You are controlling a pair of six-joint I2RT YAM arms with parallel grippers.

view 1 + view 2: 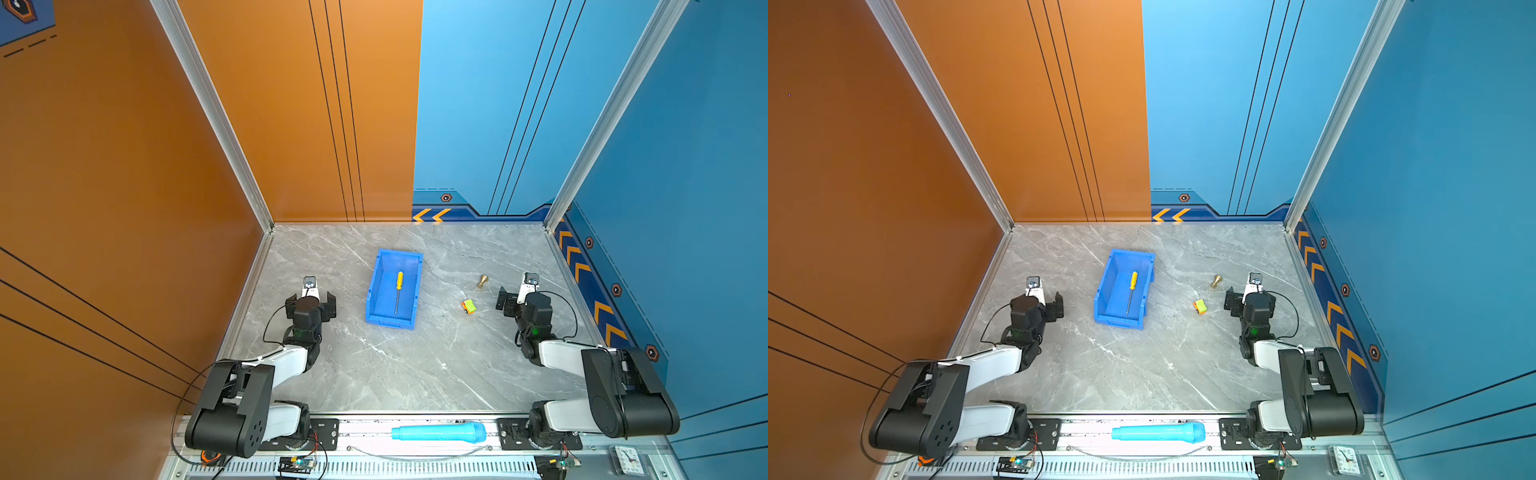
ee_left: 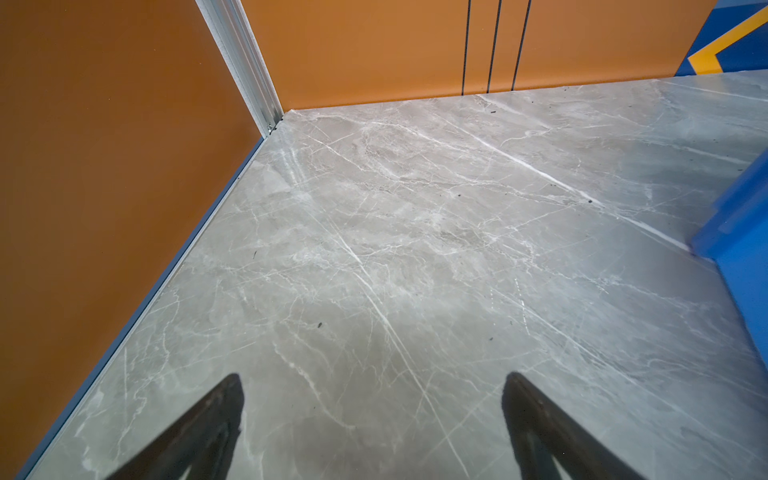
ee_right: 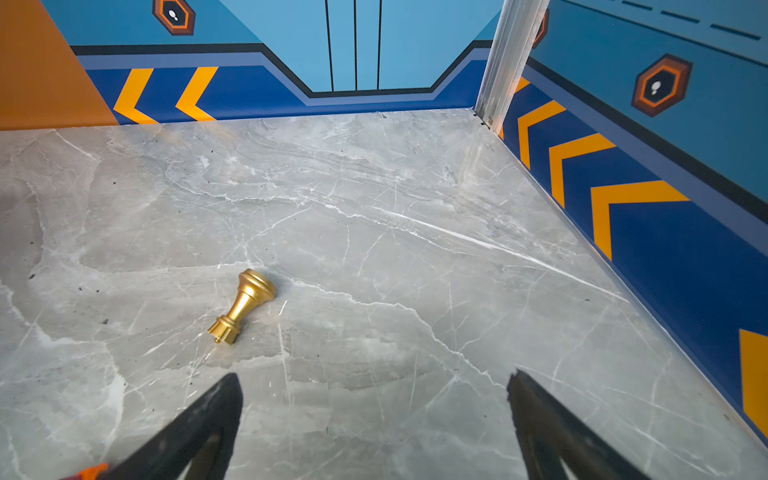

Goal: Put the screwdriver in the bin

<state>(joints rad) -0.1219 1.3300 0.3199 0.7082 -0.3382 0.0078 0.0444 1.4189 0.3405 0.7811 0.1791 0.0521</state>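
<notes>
Slim yellow-handled, silver-shafted screwdriver (image 1: 399, 283) lying flat inside bright blue rectangular plastic bin (image 1: 390, 322): placing apparently done. Left gripper (image 2: 374, 380) and right gripper (image 3: 374, 378) empty, jaws apart. Next: just staying clear.

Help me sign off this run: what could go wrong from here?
The screwdriver already lies flat inside the bin, so the likely risks are bumps. The open left gripper sits beside the bin; an inward swing could shove it. The gold chess piece lies on its side just ahead of the open right gripper and might roll if nudged.
</notes>
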